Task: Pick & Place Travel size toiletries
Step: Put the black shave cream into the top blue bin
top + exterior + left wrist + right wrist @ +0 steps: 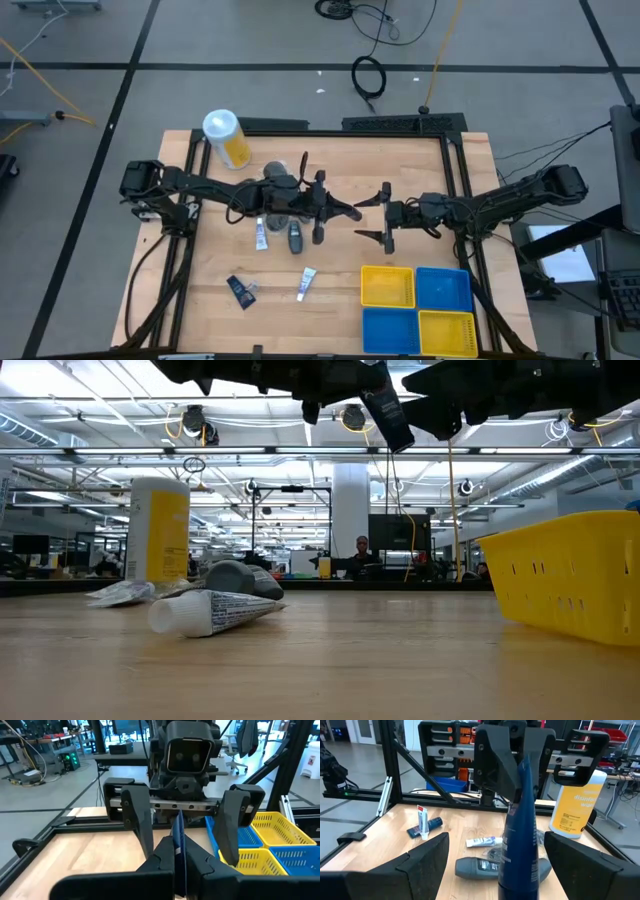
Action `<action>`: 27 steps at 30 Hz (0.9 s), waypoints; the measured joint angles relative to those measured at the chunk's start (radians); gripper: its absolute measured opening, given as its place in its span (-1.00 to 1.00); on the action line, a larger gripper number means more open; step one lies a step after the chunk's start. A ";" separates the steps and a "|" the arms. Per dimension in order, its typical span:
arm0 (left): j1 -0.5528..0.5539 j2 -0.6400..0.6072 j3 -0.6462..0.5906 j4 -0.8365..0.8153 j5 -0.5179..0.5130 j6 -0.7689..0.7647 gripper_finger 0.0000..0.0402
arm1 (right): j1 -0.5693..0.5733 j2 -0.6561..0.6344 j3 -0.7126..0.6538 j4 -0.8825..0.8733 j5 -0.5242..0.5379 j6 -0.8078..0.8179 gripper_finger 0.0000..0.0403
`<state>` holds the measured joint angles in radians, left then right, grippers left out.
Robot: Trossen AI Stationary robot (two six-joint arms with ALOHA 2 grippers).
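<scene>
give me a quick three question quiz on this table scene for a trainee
1. True or false: the left gripper is shut on the dark blue tube.
2. How do the right gripper's jaws stand? A) shut on a jar B) open and empty C) shut on a white tube
3. Fill in: the yellow canister stands at the table's ____ edge in the high view, opposite the bins.

Key
1. True: the tube hangs upright from the closed jaws, above the table.
2. B: open, facing the left gripper with the tube between the two arms.
3. Far.
</scene>
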<state>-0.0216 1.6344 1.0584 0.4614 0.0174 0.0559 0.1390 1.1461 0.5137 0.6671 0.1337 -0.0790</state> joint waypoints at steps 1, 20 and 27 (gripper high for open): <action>0.000 0.000 0.000 0.005 0.000 0.001 -0.99 | 0.000 0.000 0.000 0.001 0.000 -0.008 0.58; 0.000 0.000 0.000 0.015 0.000 0.001 -0.99 | 0.000 0.000 0.000 0.010 0.000 -0.031 0.47; 0.000 0.000 0.000 0.044 0.005 0.014 -0.99 | 0.000 0.024 -0.001 -0.005 0.004 -0.039 0.22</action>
<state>-0.0216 1.6341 1.0584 0.5053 0.0223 0.0700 0.1390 1.1700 0.5125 0.6619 0.1375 -0.1177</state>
